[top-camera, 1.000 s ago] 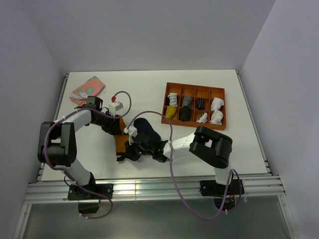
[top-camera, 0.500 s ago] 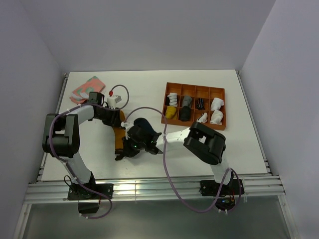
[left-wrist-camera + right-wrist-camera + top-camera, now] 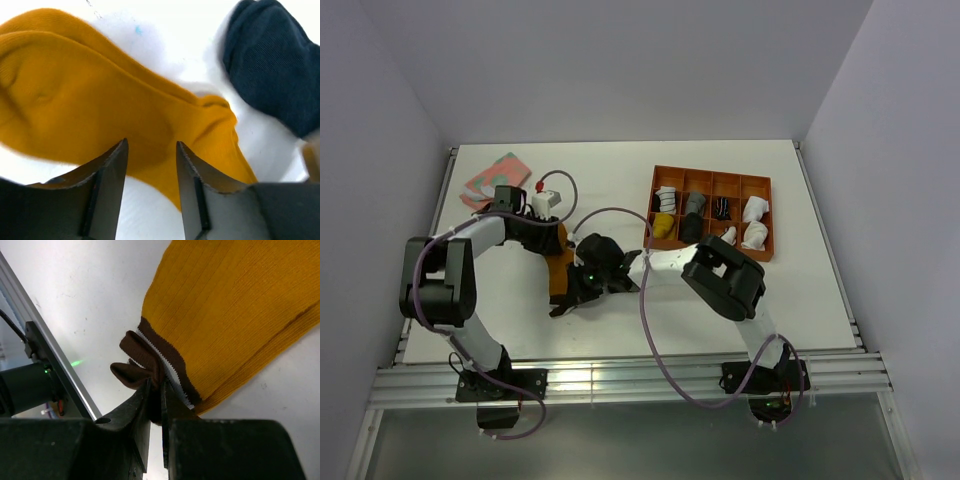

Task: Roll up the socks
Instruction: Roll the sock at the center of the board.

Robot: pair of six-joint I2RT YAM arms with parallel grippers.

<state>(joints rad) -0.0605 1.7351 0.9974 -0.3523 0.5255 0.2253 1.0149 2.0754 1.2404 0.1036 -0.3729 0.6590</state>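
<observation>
White table (image 3: 620,180) | right claw (image 3: 156,390) clamped on mustard sock (image 3: 225,305) cuff | left claw (image 3: 150,150) parted above its foot

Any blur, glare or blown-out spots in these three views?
Left wrist: mustard sock and left hand soft, table overexposed. Right wrist: sock ribbing sharp, right hand dark and blurred close-up. Top external: even light, bright glare on the front rail.

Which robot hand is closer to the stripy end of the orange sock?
Right. The right gripper is shut on the striped cuff itself. The left gripper is open over the plain part of the mustard sock, toward its other end.
</observation>
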